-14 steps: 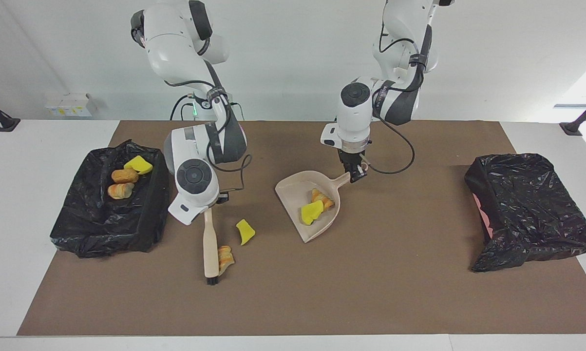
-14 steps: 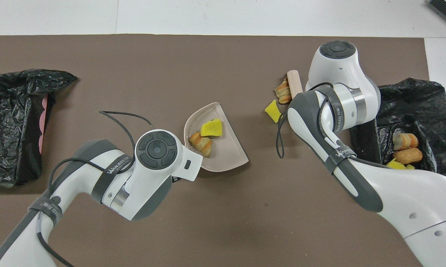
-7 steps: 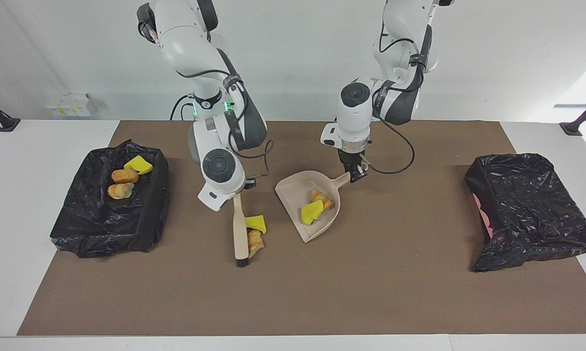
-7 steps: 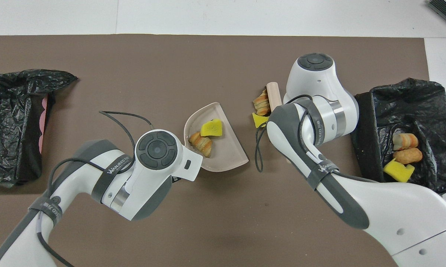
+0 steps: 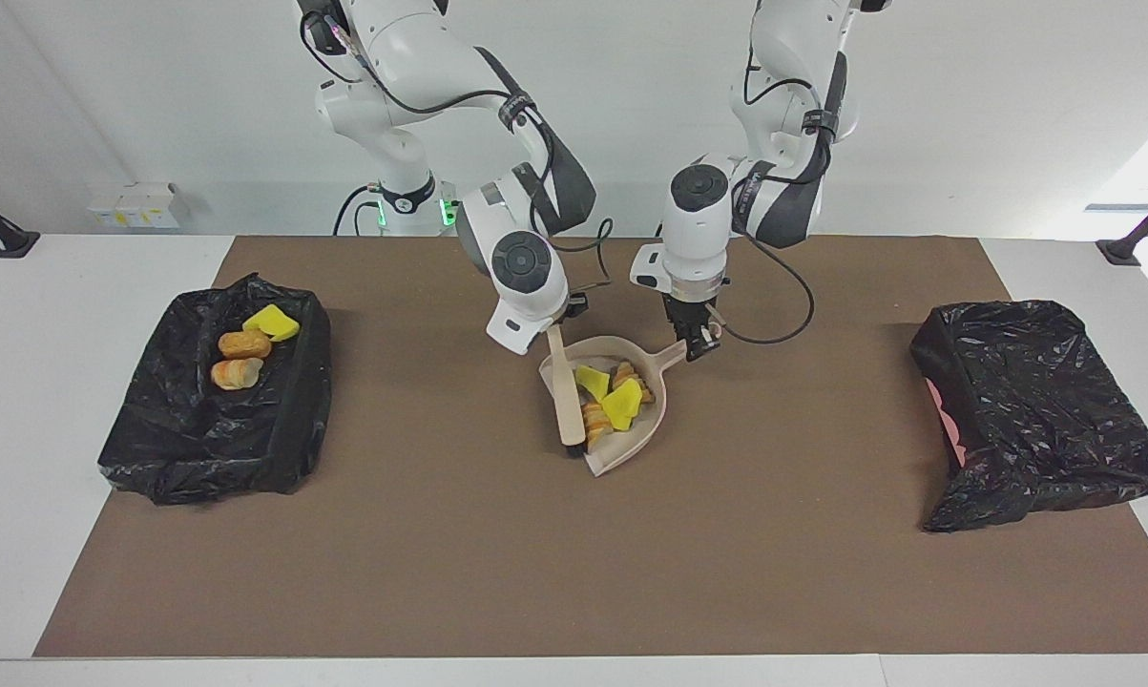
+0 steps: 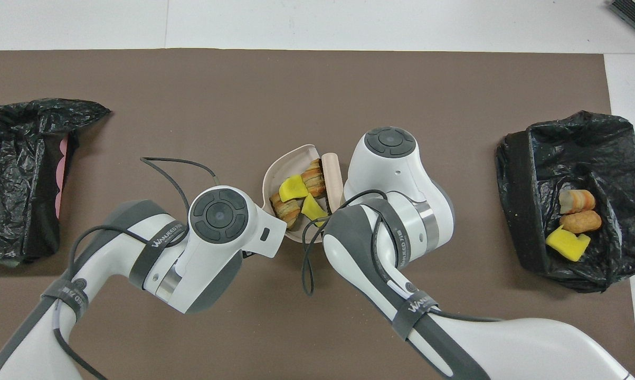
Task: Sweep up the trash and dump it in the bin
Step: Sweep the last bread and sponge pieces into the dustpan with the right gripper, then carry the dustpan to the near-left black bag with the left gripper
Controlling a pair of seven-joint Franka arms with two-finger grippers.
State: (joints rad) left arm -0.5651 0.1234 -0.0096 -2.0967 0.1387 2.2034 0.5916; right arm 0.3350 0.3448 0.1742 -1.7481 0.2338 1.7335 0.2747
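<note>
The left end effector [image 5: 696,345] is pinched shut on the handle of the beige plastic dustpan [image 5: 648,426], which rests on the brown mat [image 5: 574,572] covering the tabletop, midway between the two arms' ends. The right end effector [image 5: 556,322] is clamped tight on the handle of the beige brush [image 5: 567,405], whose dark bristles sit at the dustpan's open mouth. Four pieces of trash lie in the dustpan [image 6: 275,171]: two yellow sponge-like wedges [image 5: 621,405] and two tan-orange bread-like lumps [image 5: 594,420], bunched together and touching the brush. Three further pieces [image 5: 241,351], one yellow and two tan-orange, lie in the open black-bag-lined bin [image 5: 287,448] toward the right arm's end of the tabletop. A second black-bagged bin [image 5: 1041,420], lying on its side, sits toward the left arm's end, well apart from the dustpan.
</note>
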